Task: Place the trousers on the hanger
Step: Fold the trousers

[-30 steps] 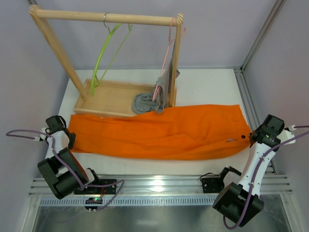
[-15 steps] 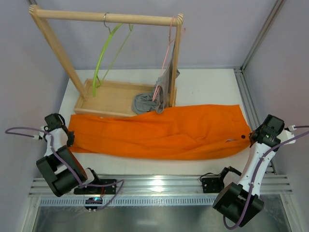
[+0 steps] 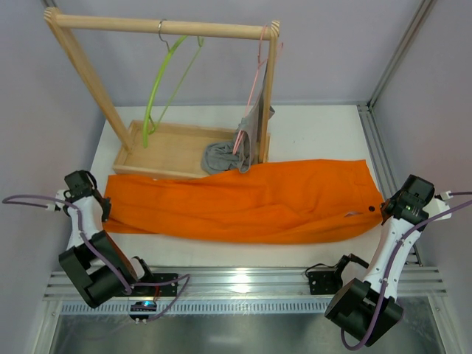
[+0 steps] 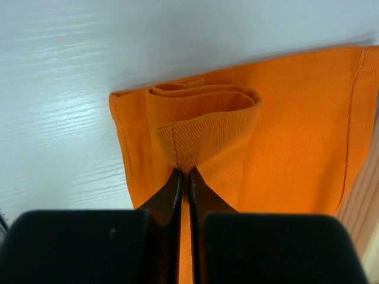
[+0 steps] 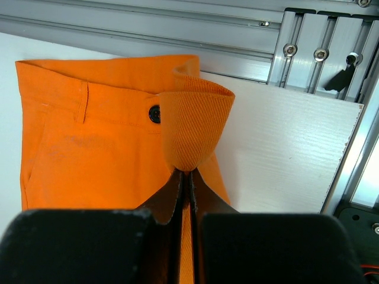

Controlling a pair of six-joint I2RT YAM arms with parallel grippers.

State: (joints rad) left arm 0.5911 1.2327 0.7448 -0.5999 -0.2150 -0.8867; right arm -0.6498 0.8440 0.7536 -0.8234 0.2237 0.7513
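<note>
Orange trousers (image 3: 243, 203) being pinched at both ends, just in front of the wooden rack (image 3: 81, 70)

A fold of leg hem is being squeezed tight by the left gripper (image 4: 184, 173) and a waistband fold (right by the button (image 5: 154, 113)) is being nipped by the right gripper (image 5: 185, 173); the green hanger (image 3: 158, 88) is being carried on the rack's top bar, up above the spread-out cloth.

Grey garment (image 3: 221, 156) hangs from pink hanger (image 3: 257, 74) on wooden rack (image 3: 162, 27).
</note>
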